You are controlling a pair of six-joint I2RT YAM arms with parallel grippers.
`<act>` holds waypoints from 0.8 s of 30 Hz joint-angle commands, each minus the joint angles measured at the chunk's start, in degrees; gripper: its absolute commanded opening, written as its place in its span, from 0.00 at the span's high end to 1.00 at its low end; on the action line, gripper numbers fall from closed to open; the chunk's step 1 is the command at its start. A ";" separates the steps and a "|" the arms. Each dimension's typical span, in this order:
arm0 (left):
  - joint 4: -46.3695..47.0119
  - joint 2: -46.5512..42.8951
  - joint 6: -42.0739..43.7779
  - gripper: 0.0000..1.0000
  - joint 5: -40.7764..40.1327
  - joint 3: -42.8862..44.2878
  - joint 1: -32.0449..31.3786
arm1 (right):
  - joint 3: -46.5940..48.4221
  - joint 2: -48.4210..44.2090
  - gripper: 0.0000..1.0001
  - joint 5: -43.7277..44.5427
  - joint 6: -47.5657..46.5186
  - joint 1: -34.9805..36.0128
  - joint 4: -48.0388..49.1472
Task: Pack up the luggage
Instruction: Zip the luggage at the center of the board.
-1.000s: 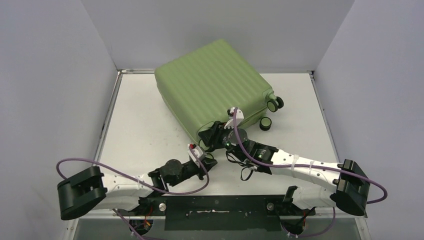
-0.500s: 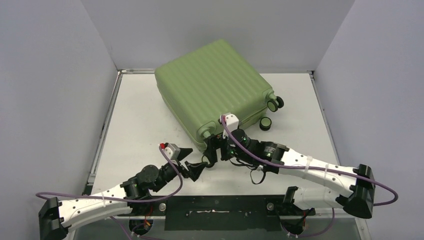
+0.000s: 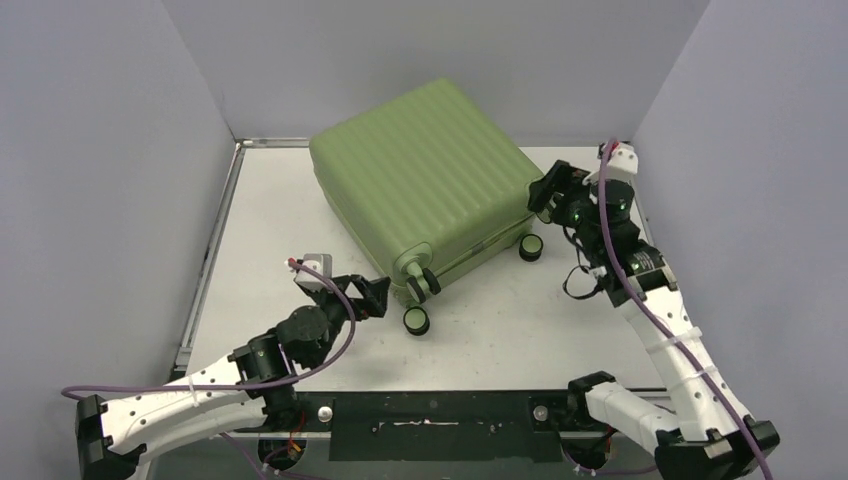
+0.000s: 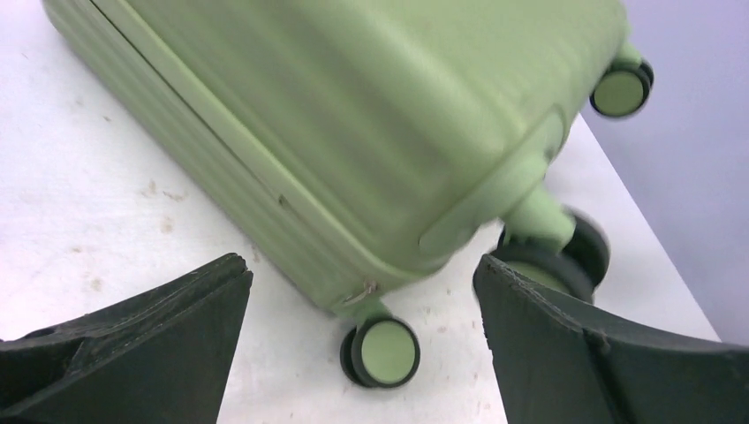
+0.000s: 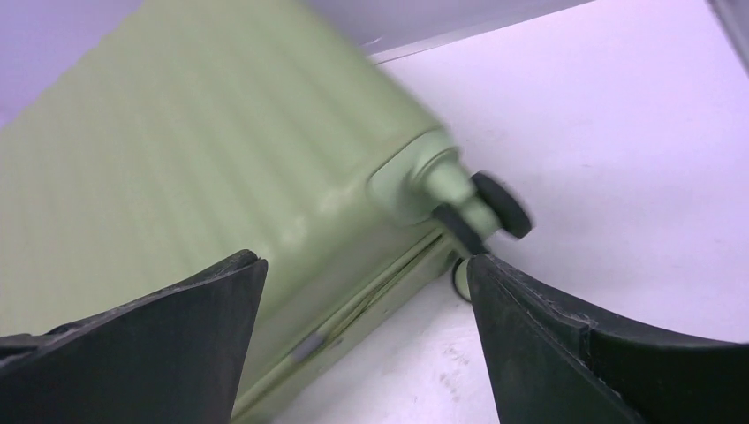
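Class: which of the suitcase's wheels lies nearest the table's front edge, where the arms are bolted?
The wheel at the near corner of the suitcase, just ahead of the left gripper; the other wheels sit farther back.

No legible text, label, brand, number or sign can be read on the suitcase (image 3: 425, 180) or the table (image 3: 270, 250) in any view.
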 commanded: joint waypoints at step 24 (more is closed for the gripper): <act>13.81 31.00 -17.48 0.02 50.70 14.15 49.85 | -9.82 27.41 0.14 -38.67 15.22 -22.83 38.19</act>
